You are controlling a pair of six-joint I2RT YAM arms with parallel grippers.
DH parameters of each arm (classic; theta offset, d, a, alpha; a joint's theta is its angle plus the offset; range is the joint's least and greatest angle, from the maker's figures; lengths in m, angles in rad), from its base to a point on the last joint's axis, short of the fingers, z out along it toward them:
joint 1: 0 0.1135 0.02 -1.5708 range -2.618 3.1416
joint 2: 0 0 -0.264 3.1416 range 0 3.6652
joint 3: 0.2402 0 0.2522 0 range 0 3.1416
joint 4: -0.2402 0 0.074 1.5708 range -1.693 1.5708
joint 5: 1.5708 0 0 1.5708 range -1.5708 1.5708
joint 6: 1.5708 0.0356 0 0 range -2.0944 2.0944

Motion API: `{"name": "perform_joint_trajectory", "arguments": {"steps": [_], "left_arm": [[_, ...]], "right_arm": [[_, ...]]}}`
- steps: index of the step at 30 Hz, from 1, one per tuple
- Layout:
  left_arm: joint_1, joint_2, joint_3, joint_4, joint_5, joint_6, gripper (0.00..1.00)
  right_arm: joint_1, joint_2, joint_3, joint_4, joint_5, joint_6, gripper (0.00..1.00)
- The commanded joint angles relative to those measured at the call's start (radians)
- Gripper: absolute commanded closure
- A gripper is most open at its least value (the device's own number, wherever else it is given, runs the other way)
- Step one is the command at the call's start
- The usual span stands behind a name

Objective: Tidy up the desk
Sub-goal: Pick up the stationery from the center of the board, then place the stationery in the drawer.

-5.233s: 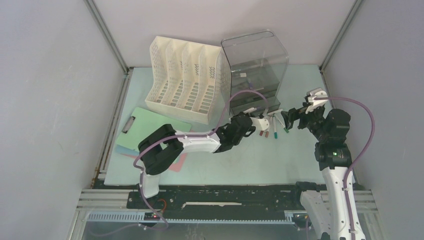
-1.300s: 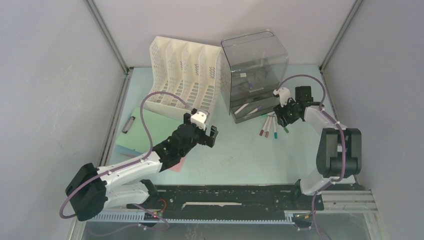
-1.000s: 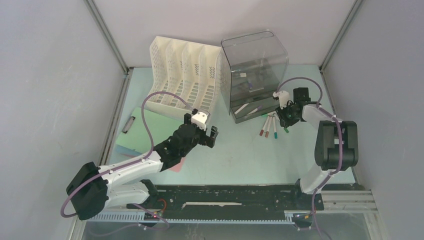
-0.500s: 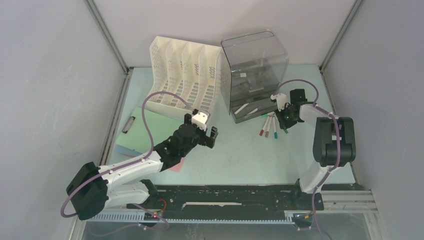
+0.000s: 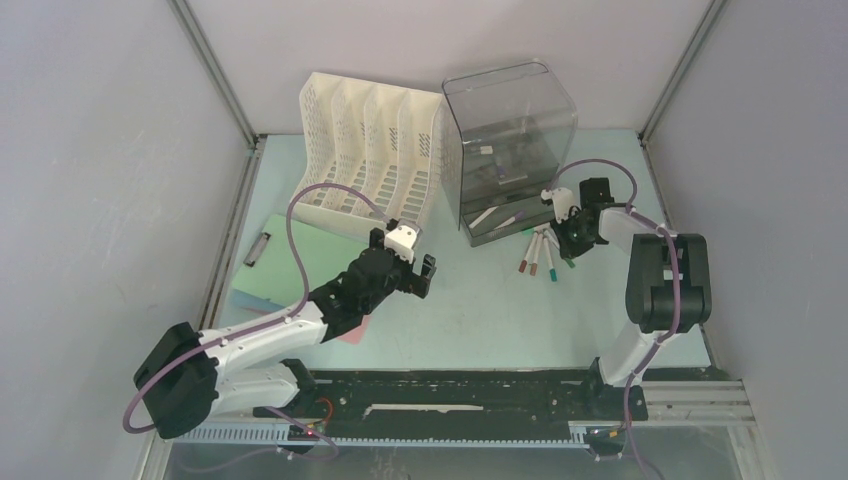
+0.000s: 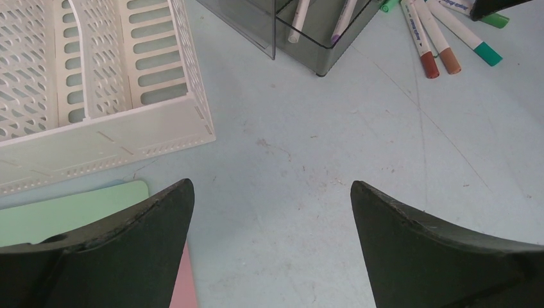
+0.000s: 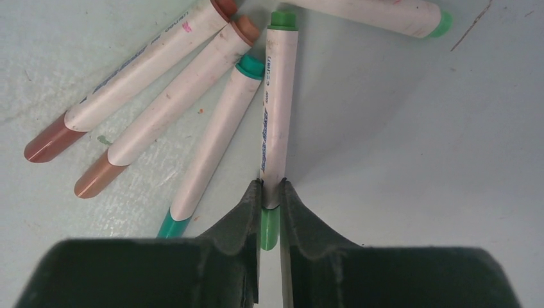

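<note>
Right claw (image 7: 269, 192) is pinched on the white marker with the light green cap (image 7: 279, 109), gripping it near the cap end. The marker lies flat on the pale mint-green desk tabletop (image 5: 500, 320), which is the whole floor of the cell under everything. Left claw (image 6: 269, 199) hangs over bare desk near the middle, fingers wide apart, nothing in it

Progress-wise I'd call it early. The smoky clear plastic organiser box (image 5: 510, 140) at the back has a couple of pens in its bottom tray, but four more lie loose right in front of it: two brown-capped markers (image 7: 135, 74), a teal-capped marker (image 7: 215, 138) and another green-tipped marker (image 7: 378, 16). The white perforated file rack (image 5: 370, 165) looks empty from what I can see, while the green clipboard (image 5: 320, 250) and a pink sheet (image 5: 358, 332) lie loose on the left side. My guess at what's left: markers into the box, then papers into the rack
</note>
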Motion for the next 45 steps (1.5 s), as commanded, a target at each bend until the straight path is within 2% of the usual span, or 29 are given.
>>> {"name": "perform_joint_trajectory", "arguments": {"steps": [1,3,9,13,22,28,32,37,45], "left_arm": [[0.004,-0.004,0.047,0.01,0.001,0.012,0.0],[0.005,-0.008,0.046,0.009,0.002,0.013,0.0],[0.005,-0.014,0.045,0.007,0.002,0.013,0.0],[0.004,-0.02,0.045,0.005,0.001,0.013,0.0],[0.004,-0.022,0.044,0.002,-0.002,0.015,0.0],[0.004,-0.015,0.046,0.002,-0.014,0.02,0.0],[0.004,-0.004,0.046,0.002,-0.024,0.023,0.0],[0.005,0.009,0.05,0.0,-0.037,0.03,0.0],[0.005,0.013,0.051,-0.005,-0.057,0.039,0.0]], "right_arm": [[0.004,-0.039,0.03,-0.05,-0.036,0.015,0.96],[-0.003,-0.05,0.049,-0.087,-0.068,0.016,1.0],[-0.044,-0.082,0.098,-0.197,-0.225,0.012,1.0],[-0.075,-0.111,0.101,-0.212,-0.329,0.034,1.0],[-0.135,-0.11,0.124,-0.268,-0.684,0.119,1.0],[-0.126,-0.123,0.124,-0.265,-0.774,0.143,1.0],[-0.076,-0.17,0.124,-0.263,-0.721,0.102,1.0],[0.074,-0.24,0.124,-0.223,-0.543,0.014,1.0],[0.335,-0.235,0.188,-0.155,-0.004,-0.252,1.0]]}}
